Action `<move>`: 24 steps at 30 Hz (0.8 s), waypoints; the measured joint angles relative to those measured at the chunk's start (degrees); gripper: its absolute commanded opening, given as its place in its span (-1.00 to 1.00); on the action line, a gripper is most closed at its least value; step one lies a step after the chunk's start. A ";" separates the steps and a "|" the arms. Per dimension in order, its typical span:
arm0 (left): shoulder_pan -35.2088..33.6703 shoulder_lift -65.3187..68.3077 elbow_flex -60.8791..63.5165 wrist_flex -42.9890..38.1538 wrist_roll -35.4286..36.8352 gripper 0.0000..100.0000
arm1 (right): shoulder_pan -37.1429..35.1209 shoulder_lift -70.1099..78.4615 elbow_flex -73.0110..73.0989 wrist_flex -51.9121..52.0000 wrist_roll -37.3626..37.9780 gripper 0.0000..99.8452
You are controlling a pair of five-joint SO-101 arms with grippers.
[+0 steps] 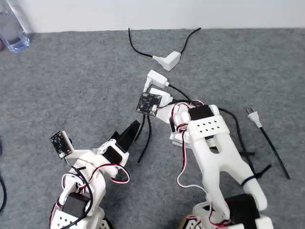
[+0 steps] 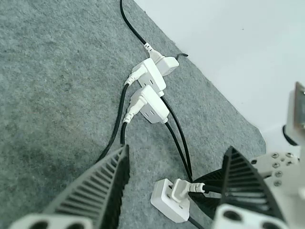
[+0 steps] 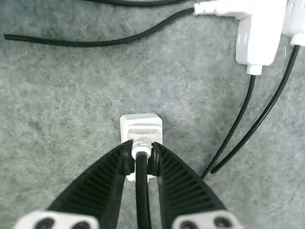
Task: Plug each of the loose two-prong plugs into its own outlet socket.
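Nearest the high camera, the white plastic left arm (image 1: pixel 83 181) and right arm (image 1: pixel 217 148) are standing side by side, both trailing red, black and white wiring. Grey felt is covering the desk (image 1: pixel 71 86), which is meeting a plain white wall (image 1: pixel 143 14) at its far edge.

The left gripper (image 2: pixel 177 152) is hanging wide apart, with its ribbed black fingers (image 2: pixel 102 186) touching nothing. The right gripper (image 3: pixel 140 151) is clamping narrowly on a white plug (image 3: pixel 141 145), which is pressing against a square white socket (image 3: pixel 140 125); the prongs are hidden.

Farther out, a second socket (image 2: pixel 148 106) and a third socket (image 2: pixel 151 75) are lying close together, each carrying a plug on a black cord. A loose plug (image 1: pixel 251 114) is lying on the felt on the right arm's right, well apart from the sockets, with its black cord trailing toward the near edge.
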State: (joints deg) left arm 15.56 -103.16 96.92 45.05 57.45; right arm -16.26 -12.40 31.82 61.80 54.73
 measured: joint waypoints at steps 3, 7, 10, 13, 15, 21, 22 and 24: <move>0.00 0.00 0.00 0.00 0.00 -0.40 | 2.20 5.54 -0.53 -1.85 -0.35 -0.98; 0.00 0.00 0.00 0.00 0.00 -0.40 | 2.90 8.70 -0.70 -3.43 -0.09 -0.98; 0.00 0.00 0.00 0.00 0.00 -0.40 | 2.90 8.79 -0.70 -3.87 0.26 -0.98; 0.00 0.00 0.00 0.00 0.00 -0.40 | 2.90 8.79 -0.70 -4.92 0.35 -0.98; 0.00 0.00 0.00 0.00 0.00 -0.40 | 2.90 8.88 -0.70 -5.45 0.35 -0.98; 0.00 0.00 0.00 0.00 0.00 -0.40 | 2.90 8.88 -0.70 -5.54 0.35 -0.98; 0.00 0.00 0.00 0.00 0.00 -0.40 | 2.90 8.88 -0.70 -5.54 0.35 -0.98; 0.00 0.00 0.00 0.00 0.00 -0.40 | 2.90 8.88 -0.70 -5.54 0.35 -0.98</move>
State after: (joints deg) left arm 15.56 -103.16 96.92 45.05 57.45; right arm -13.36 -3.52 31.12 56.26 55.08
